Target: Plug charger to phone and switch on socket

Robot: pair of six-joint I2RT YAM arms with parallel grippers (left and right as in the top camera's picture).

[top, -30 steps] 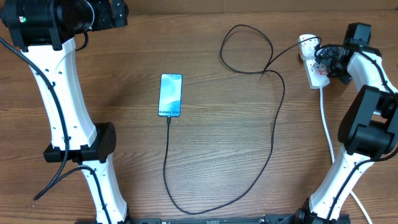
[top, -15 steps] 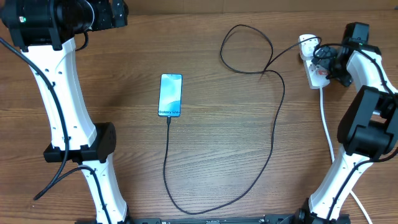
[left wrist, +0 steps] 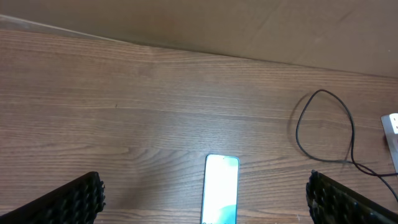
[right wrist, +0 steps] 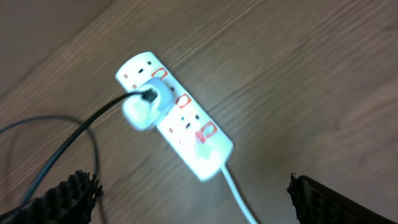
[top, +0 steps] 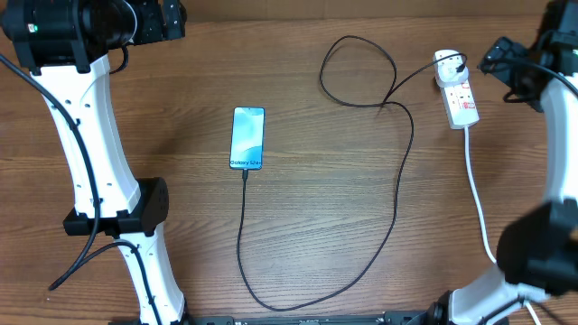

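Observation:
The phone (top: 247,137) lies flat mid-table with its teal screen up; it also shows in the left wrist view (left wrist: 221,196). The black charger cable (top: 400,181) runs from the phone's near end in a long loop to the white plug (top: 445,63), which sits in the white socket strip (top: 459,97). In the right wrist view the plug (right wrist: 142,107) sits in the strip (right wrist: 177,118), which has red switch markings. My right gripper (right wrist: 193,199) is open, raised above the strip and touching nothing; it shows overhead (top: 506,63) too. My left gripper (left wrist: 205,202) is open, high above the table's back left.
The strip's thick white cord (top: 479,199) runs toward the table's front right. The back edge of the table (left wrist: 186,50) meets a brown wall. The white arm columns stand at the left (top: 90,153) and right (top: 560,135).
My right gripper has lifted off the socket strip and drawn away to the right and up. The phone, cable and left arm have not moved.

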